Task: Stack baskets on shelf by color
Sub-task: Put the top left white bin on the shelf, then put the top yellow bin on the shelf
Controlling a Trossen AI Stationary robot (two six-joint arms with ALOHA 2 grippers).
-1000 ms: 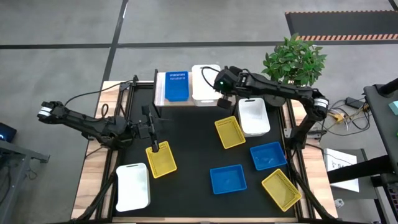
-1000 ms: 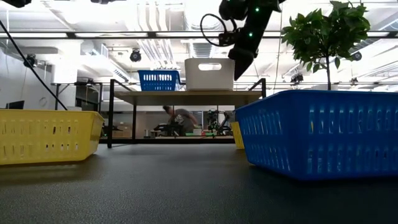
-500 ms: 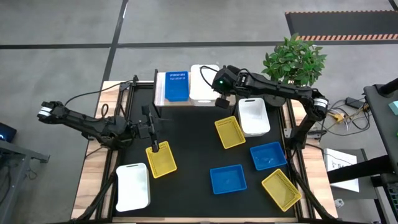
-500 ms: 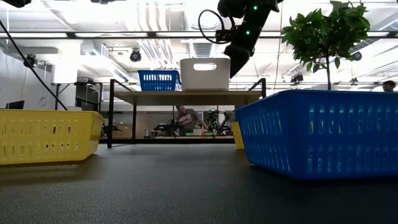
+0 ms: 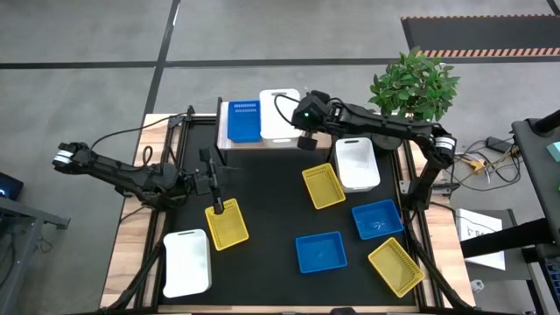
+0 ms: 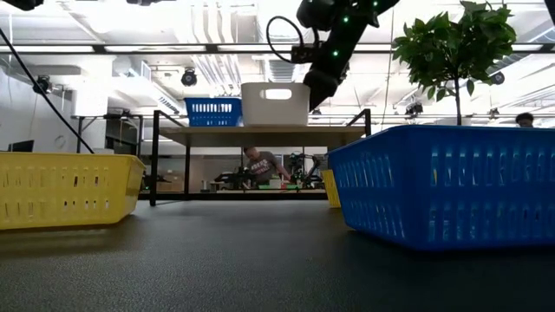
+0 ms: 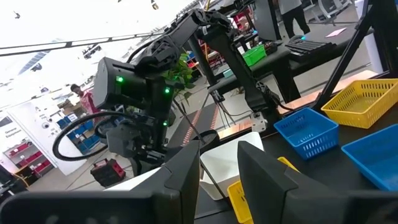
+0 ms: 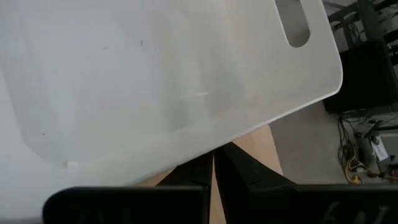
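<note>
A white basket and a blue basket stand side by side on the wooden shelf at the table's far edge. My right gripper is shut at the white basket's right end; the low view shows the same gripper beside that basket. My left gripper hovers open over the far end of a yellow basket on the table's left side. In the left wrist view the left gripper touches nothing. My right gripper pushes the white basket's right end wall, low down near its bottom edge, with its shut fingertips. It comes slanting down from the table's right side. The basket stands upright with its bottom on the shelf's plank.
On the black table lie a white basket, a yellow one, two blue ones, two more yellow ones and a white one. A potted plant stands beyond the far right corner. People move in the room behind.
My right gripper has moved toward the table's left along the shelf, staying shut. The white basket has slid left on the plank with it and now stands close beside the blue basket.
</note>
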